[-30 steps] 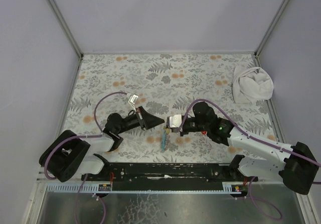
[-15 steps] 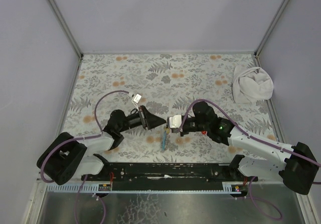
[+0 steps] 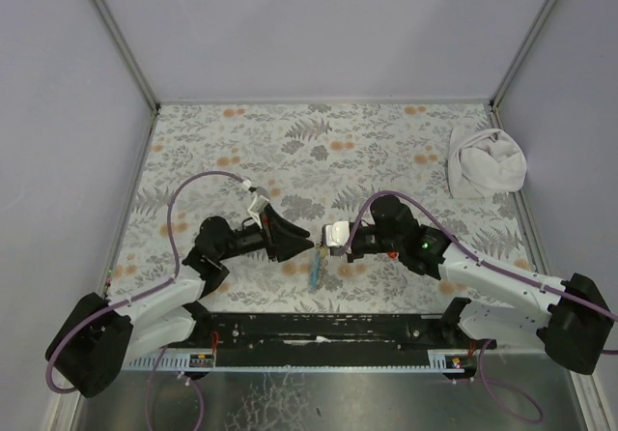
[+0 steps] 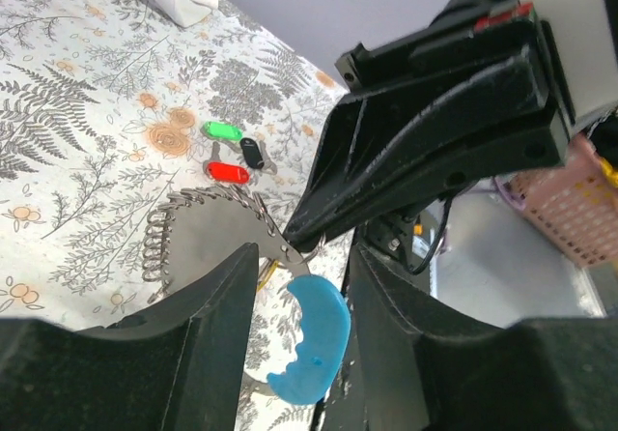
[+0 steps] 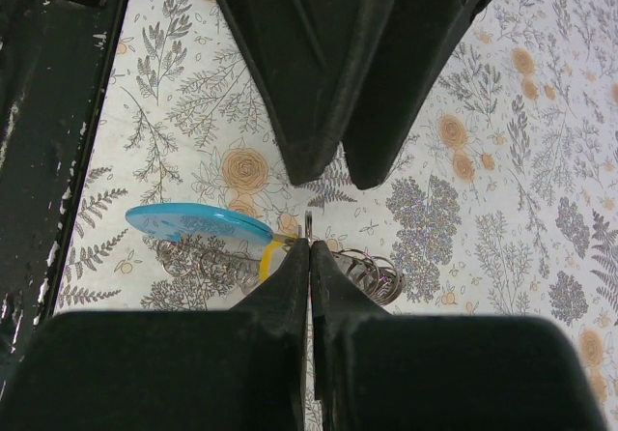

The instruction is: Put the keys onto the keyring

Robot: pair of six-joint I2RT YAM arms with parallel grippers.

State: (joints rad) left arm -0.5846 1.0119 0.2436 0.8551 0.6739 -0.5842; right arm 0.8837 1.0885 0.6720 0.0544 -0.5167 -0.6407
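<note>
The right pincer (image 5: pixel 309 249) is observed fully closed, its two fingertips pressed together on the thin grey wire of the keyring (image 4: pixel 311 339), which is pinched at a point just beside the light blue section. The keyring is found well above the patterned surface (image 3: pixel 386 141), between the two arms and close to the near edge. Its grey coiled section (image 4: pixel 157 243) is spread to one side of the pinch point and its blue section to the other. A yellow piece (image 5: pixel 270 257) is noted at the hoop beside the blue section, but it is seen only in part and cannot be identified with certainty. The left pincer (image 5: pixel 333 180) is recorded with its fingers parted to a moderate gap and nothing gripped. It is pointed at the tip of the right pincer, with the pinched wire directly in front of its opening. The green key (image 4: pixel 223 131), the black key (image 4: pixel 251 151) and the red key (image 4: pixel 228 172) are seen grouped on the surface just beyond the grey section, clear of both pincers. A white cloth bundle (image 3: pixel 486 163) is noted at the far right corner, well apart.
</note>
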